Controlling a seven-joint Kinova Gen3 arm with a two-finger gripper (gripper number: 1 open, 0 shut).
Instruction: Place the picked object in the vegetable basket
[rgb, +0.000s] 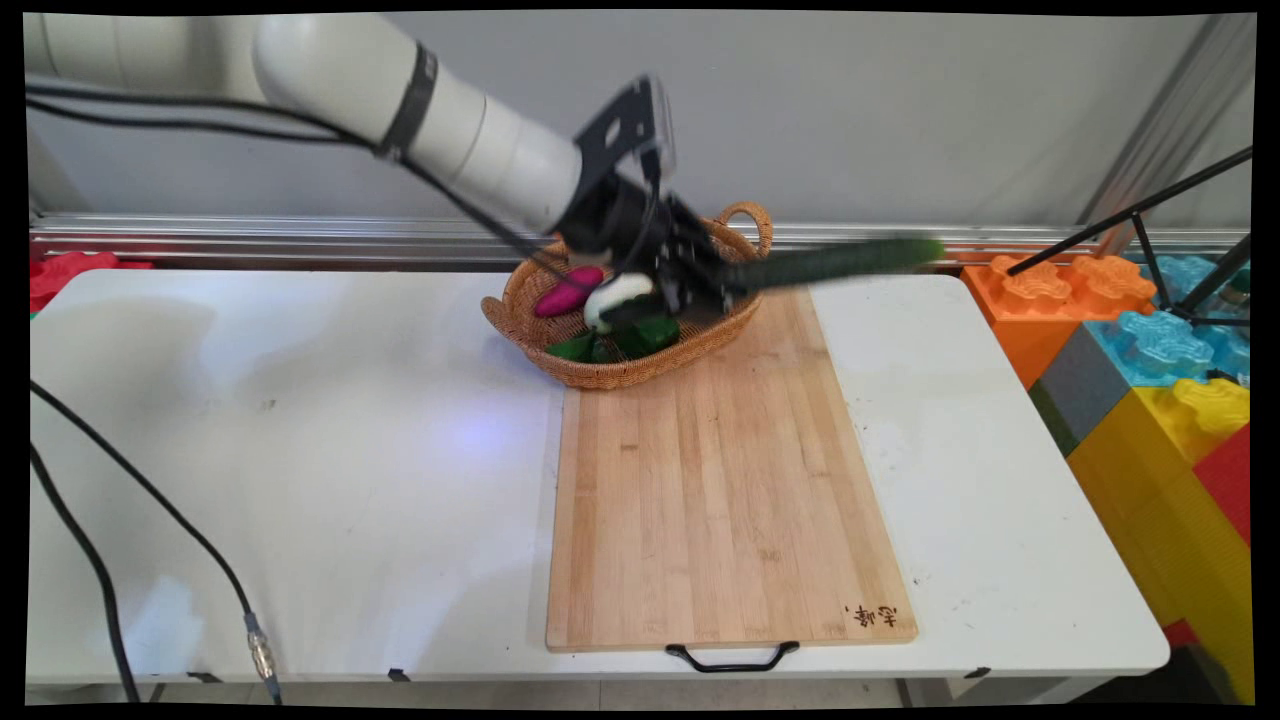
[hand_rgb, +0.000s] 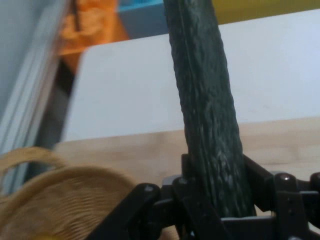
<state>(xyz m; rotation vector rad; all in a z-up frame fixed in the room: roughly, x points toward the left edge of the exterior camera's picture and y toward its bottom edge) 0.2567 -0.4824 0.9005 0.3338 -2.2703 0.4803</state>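
Table (rgb: 300, 450): white, lying under everything; a bare stretch of it is showing past the board in the hand view.
Blocks (rgb: 1150, 370): big toy blocks in orange, blue, yellow, grey and red are standing off the table's right end.
Board (rgb: 725, 480): a bamboo cutting board is lying lengthwise down the table's middle, with a black handle at its near edge.
Writing: a small dark stamp of characters is sitting in the board's near right corner; I cannot read it.
Basket (rgb: 600, 370): a wicker basket with a loop handle is resting at the far end of the board, overlapping its far left corner.
Basket contents: a magenta piece (rgb: 568, 292), a white piece (rgb: 612, 296) and dark green pieces (rgb: 645, 333) are lying inside.
Cucumber (rgb: 840, 262): a long dark green cucumber is hanging in the air above the board's far right corner, sticking out from the gripper toward the blocks, roughly level. In the hand view it is running straight up from between the fingers (hand_rgb: 210, 125), its bumpy skin plain to see.
Gripper (rgb: 715, 283): hovering over the basket's right rim, its black fingers are clamped on the cucumber's near end, one on each side, pressing against the skin.
Cables (rgb: 150, 520): black cables are trailing from the arm and across the table's near left corner.
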